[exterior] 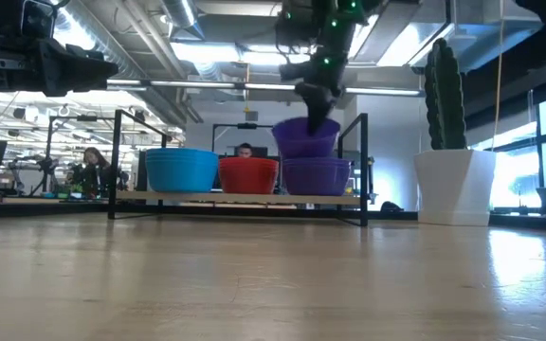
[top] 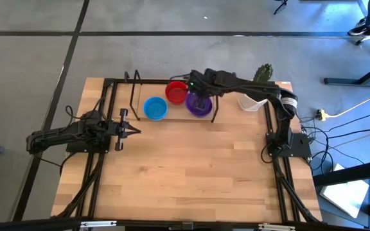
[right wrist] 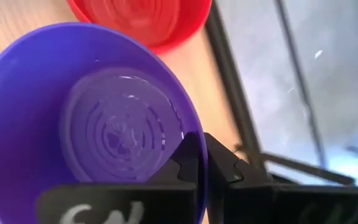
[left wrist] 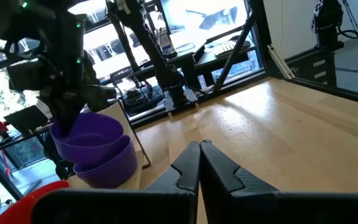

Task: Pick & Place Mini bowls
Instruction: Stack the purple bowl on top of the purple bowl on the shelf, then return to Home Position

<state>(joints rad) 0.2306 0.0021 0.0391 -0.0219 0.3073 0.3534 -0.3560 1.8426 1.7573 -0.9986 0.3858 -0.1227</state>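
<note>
High view: my right gripper (top: 198,97) pinches a purple bowl's (exterior: 305,137) rim, raised over the purple stack (exterior: 317,176) at the worktop's (top: 191,173) far edge; left gripper (top: 133,131) closed, idle left.

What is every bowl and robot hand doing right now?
Lifted purple bowl: held by its rim, tilted, just above the purple stack.
Purple stack: resting on the raised shelf.
Red bowls: stacked, resting.
Blue bowls: stacked, resting.
Right gripper: shut on the lifted purple bowl's rim.
Left gripper: shut, empty, waiting at the table's left side.
Cactus pot: upright.
</note>
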